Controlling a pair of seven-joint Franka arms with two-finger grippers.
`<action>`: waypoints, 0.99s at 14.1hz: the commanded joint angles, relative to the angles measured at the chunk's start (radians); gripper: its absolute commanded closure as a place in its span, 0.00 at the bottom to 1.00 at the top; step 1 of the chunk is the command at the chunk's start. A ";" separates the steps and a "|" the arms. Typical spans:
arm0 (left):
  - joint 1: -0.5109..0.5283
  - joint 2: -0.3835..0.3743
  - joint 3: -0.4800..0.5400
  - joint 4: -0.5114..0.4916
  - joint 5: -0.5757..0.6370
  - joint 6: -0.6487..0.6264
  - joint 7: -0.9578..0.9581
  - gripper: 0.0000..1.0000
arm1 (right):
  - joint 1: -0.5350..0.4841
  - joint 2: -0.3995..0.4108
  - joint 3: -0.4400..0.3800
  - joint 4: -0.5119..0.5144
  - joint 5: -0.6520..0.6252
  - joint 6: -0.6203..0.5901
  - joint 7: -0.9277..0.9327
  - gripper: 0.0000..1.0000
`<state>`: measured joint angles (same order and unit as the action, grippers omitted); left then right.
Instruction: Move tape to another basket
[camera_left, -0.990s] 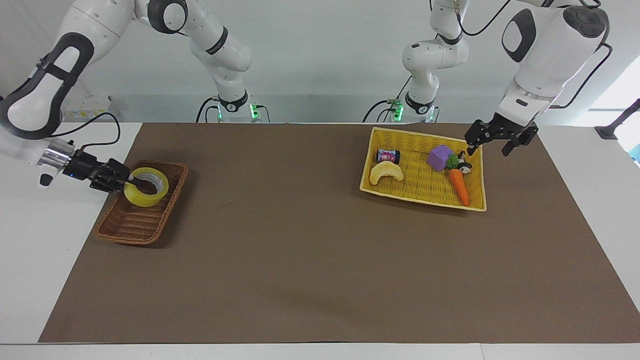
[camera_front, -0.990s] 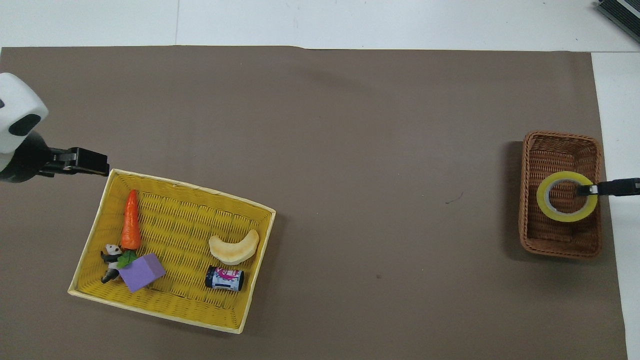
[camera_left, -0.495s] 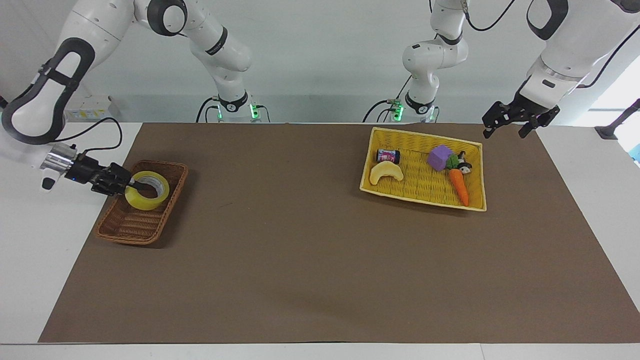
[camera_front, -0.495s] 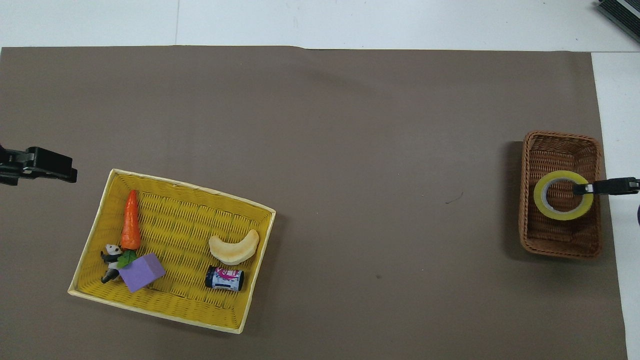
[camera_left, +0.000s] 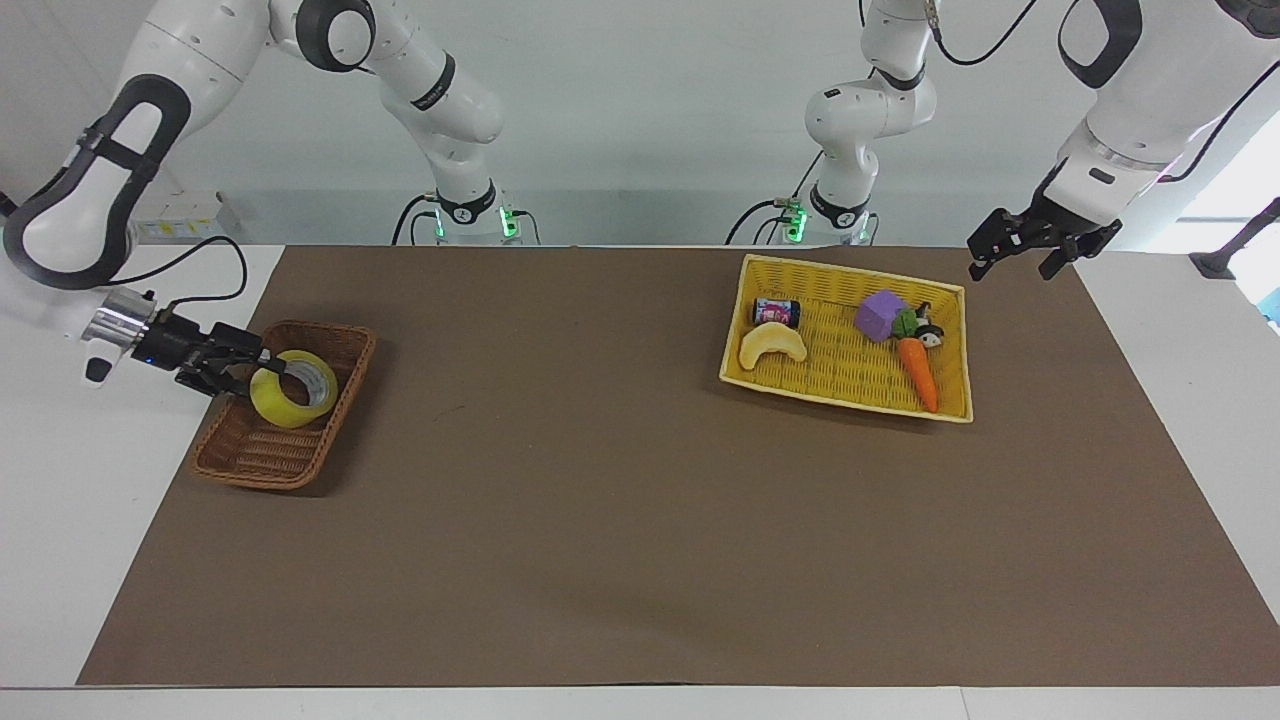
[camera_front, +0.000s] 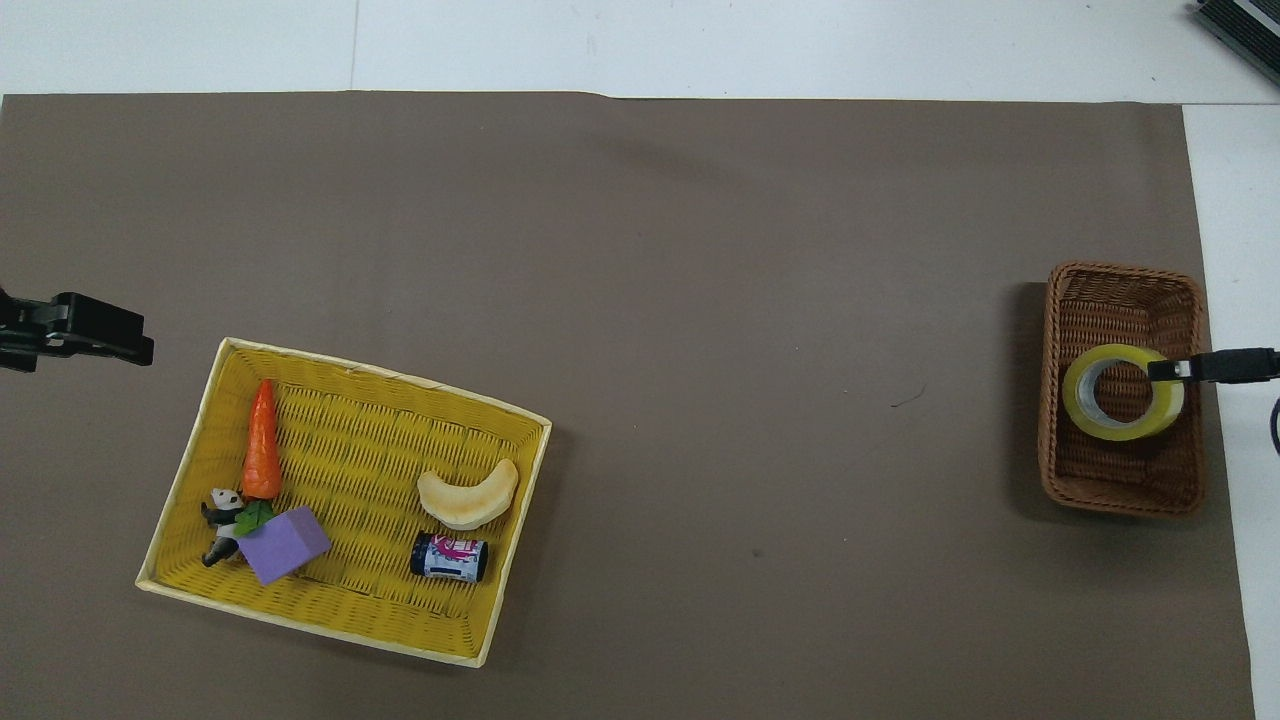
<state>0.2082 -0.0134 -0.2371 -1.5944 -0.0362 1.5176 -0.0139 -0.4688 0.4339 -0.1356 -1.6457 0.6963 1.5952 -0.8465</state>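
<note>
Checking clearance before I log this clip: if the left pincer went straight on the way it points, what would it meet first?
Probably the brown mat beside the yellow basket, or that basket's rim; depth is unclear. The left pincer hangs open over the mat.

Bright, even light from above; baskets cast soft shadows; both views sharp; daylight glares at one edge.

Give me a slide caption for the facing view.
Right pincer releasing the tape in the brown basket; left pincer waits near the yellow basket.
</note>
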 joint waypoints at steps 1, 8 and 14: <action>0.011 0.010 -0.010 0.027 0.021 -0.027 0.002 0.00 | 0.064 -0.017 0.007 0.061 0.006 0.060 0.099 0.00; 0.011 0.010 -0.010 0.027 0.021 -0.027 0.002 0.00 | 0.324 -0.115 0.008 0.233 -0.352 0.127 0.611 0.00; 0.011 0.010 -0.010 0.027 0.021 -0.027 0.002 0.00 | 0.538 -0.266 0.011 0.222 -0.633 0.094 0.920 0.00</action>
<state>0.2085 -0.0134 -0.2368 -1.5943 -0.0361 1.5175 -0.0139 0.0370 0.2119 -0.1237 -1.4055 0.1207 1.7056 0.0180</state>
